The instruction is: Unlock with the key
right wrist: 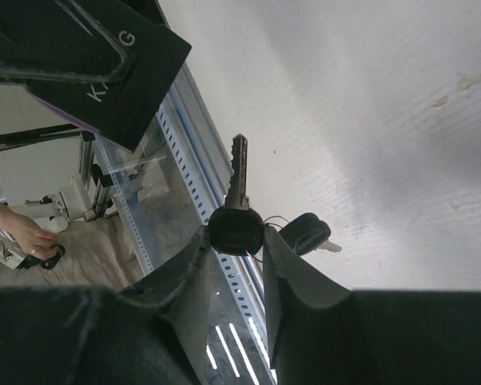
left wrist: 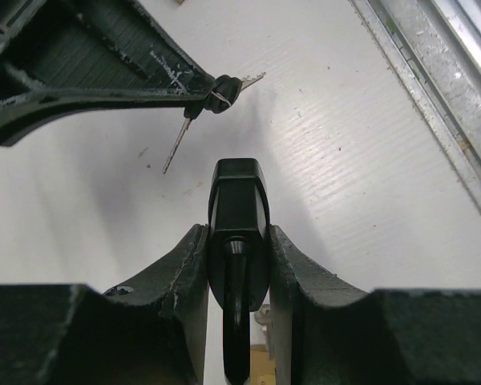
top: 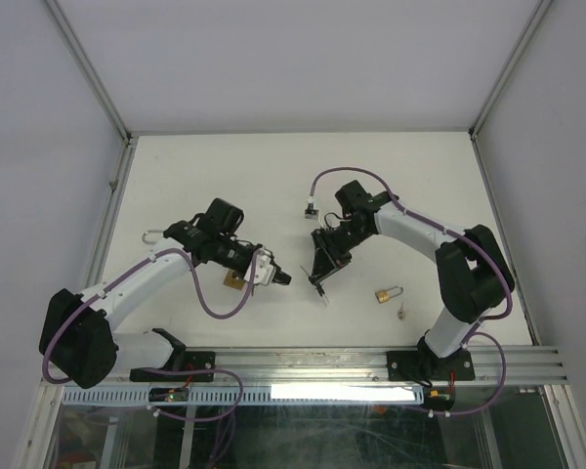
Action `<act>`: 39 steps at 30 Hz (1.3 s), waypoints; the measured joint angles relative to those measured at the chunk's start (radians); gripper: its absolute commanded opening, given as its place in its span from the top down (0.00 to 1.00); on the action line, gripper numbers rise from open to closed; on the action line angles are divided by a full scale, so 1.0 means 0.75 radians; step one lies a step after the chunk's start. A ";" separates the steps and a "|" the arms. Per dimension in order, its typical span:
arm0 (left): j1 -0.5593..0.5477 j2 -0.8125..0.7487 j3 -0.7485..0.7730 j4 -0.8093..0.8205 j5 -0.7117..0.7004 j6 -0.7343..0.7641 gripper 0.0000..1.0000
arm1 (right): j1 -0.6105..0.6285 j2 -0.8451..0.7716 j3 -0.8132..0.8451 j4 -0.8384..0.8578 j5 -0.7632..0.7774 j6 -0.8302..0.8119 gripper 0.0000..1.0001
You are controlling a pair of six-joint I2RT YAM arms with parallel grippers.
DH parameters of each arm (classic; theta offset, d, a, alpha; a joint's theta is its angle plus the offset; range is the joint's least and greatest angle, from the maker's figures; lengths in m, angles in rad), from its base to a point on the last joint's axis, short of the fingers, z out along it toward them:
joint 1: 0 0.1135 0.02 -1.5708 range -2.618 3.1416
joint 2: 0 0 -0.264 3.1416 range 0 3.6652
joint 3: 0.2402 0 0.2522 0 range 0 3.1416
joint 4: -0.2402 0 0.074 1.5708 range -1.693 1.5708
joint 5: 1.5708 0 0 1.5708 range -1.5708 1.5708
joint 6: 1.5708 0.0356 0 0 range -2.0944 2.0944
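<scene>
Top view: both arms meet over the middle of the counter point(top: 225, 176). The left end effector point(top: 276, 277) and right end effector point(top: 322, 276) point at each other, near but apart. A brass padlock point(top: 389, 293) lies on the counter to the right of the right end effector, well apart from both. A small loose key point(top: 402, 313) lies just beside it. A brass item point(top: 234, 280) sits under the left wrist, partly hidden, so I can't tell what it is.

Only the left wrist view shows the left end effector's grip. It is clenched on a black piece point(left wrist: 237, 208) whose rounded end sticks out past the fingertips. Can't tell if this piece is a lock. The right end effector's tip is ahead and up-left of it, not touching, with two thin metal blades at the tip.

Only the right wrist view shows the other grip. The right end effector is clenched on the black head of the key point(right wrist: 239, 172), and the blade sticks straight out past the fingertips. A spare key point(right wrist: 309, 233) with a black head hangs just beside the right finger, apparently linked by a thin ring.

Key versus black piece: close, facing, with a gap between them. The key is not inserted.

Also visible only in the right wrist view: a person's hand point(right wrist: 24, 234) beyond the counter edge, low left.
</scene>
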 measured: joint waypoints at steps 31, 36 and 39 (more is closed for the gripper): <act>-0.541 0.590 0.280 -0.079 -0.792 -0.745 0.77 | -0.031 -0.120 0.089 -0.223 0.556 0.164 1.00; -0.573 0.633 0.305 -0.097 -0.877 -0.815 0.01 | -0.042 -0.120 0.089 -0.249 0.587 0.162 1.00; -0.573 0.642 0.304 -0.112 -0.889 -0.827 0.01 | -0.057 -0.120 0.094 -0.269 0.584 0.155 1.00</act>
